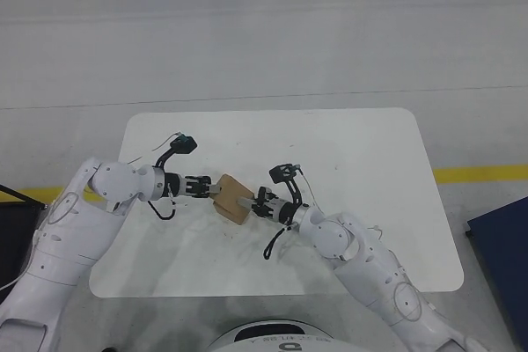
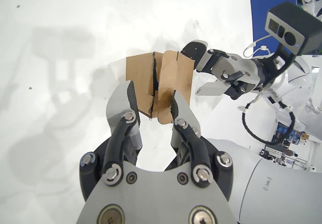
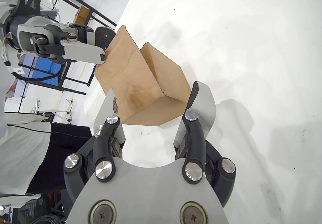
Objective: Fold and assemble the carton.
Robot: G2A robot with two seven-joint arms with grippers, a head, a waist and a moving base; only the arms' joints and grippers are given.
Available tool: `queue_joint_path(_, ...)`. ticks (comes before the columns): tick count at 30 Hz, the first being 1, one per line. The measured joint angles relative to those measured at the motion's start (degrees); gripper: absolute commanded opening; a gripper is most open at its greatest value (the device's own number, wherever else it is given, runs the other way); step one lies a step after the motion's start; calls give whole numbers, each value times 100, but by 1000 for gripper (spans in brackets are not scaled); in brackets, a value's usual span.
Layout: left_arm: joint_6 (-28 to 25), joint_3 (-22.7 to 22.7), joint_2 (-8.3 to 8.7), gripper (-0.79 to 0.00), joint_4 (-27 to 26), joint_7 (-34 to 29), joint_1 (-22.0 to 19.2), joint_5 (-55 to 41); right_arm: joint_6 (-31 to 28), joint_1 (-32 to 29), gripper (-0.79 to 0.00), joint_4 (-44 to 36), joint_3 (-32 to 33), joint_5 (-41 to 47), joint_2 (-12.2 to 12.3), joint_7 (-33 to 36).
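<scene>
A small brown carton [image 1: 231,199] is held tilted just above the middle of the white table [image 1: 352,176], between my two grippers. Its end flaps [image 2: 173,76] stand partly folded, with a dark slit between them. My left gripper [image 2: 154,100] is shut on the flap end, one finger on each side; from the other arm it shows at the flap's edge [image 3: 102,46]. My right gripper [image 3: 153,96] straddles the carton's body [image 3: 141,79], both pads against its sides. From above, the left gripper [image 1: 209,187] and right gripper [image 1: 252,201] meet at the carton from opposite sides.
Bare tabletop surrounds the carton on all sides. A black frame [image 1: 0,211] stands off the table's left edge and a blue panel [image 1: 519,255] off its right. A yellow floor line [image 1: 488,172] runs under the table.
</scene>
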Motion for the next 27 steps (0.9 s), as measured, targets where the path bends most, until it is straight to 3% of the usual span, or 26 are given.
queue_joint_path(7,-80,35,-18,-483,278,73,-19,-93,-15,8,-256,34,-36,62,-13,-41)
queue_joint_path(27,-3,19,-12,-493,324,139,36,-30,-44,-46,-249,66,-24,109,-5,-45)
